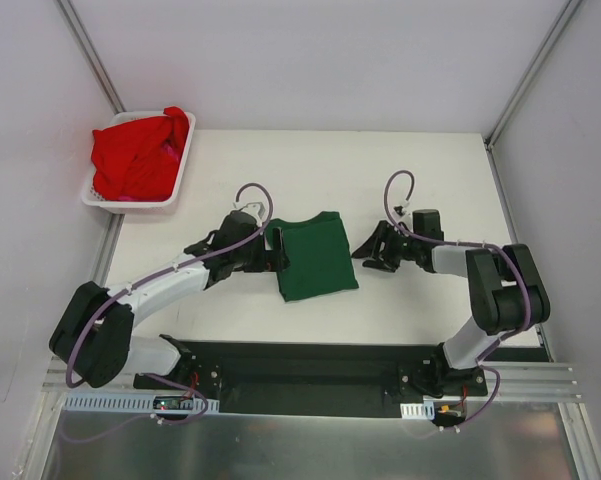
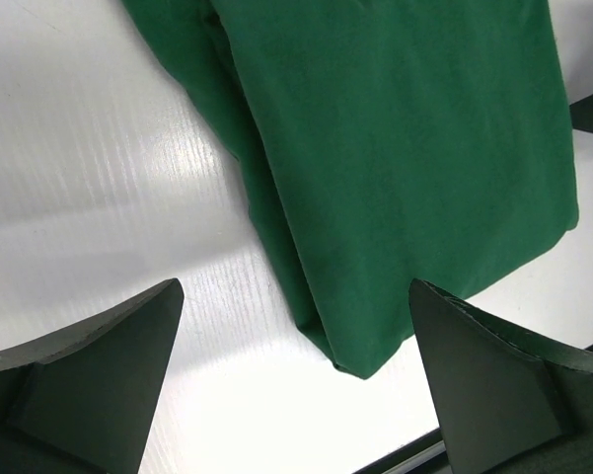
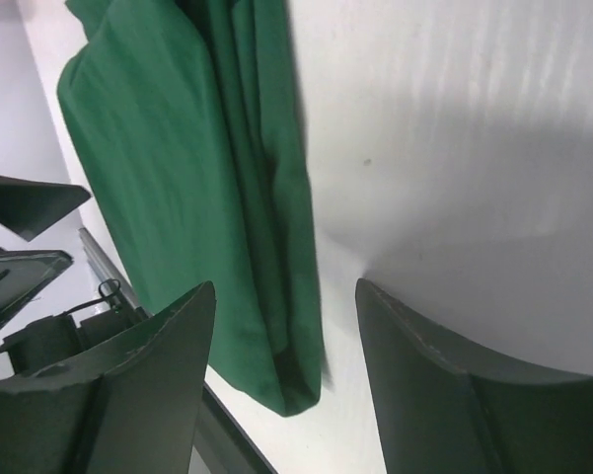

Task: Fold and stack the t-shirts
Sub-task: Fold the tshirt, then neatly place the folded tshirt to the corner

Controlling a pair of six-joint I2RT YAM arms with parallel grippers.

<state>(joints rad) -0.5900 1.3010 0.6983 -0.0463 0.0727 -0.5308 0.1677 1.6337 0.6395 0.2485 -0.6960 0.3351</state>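
A dark green t-shirt (image 1: pixel 314 257) lies folded into a rectangle at the middle of the white table. It also shows in the left wrist view (image 2: pixel 405 148) and in the right wrist view (image 3: pixel 187 188). My left gripper (image 1: pixel 275 256) is open and empty at the shirt's left edge, low over the table. My right gripper (image 1: pixel 368 252) is open and empty just off the shirt's right edge. A bright red t-shirt (image 1: pixel 138 152) lies crumpled in the white basket at the back left.
The white slotted basket (image 1: pixel 178 182) stands at the table's back left corner. A black base rail (image 1: pixel 310 365) runs along the near edge. White walls close in the table on three sides.
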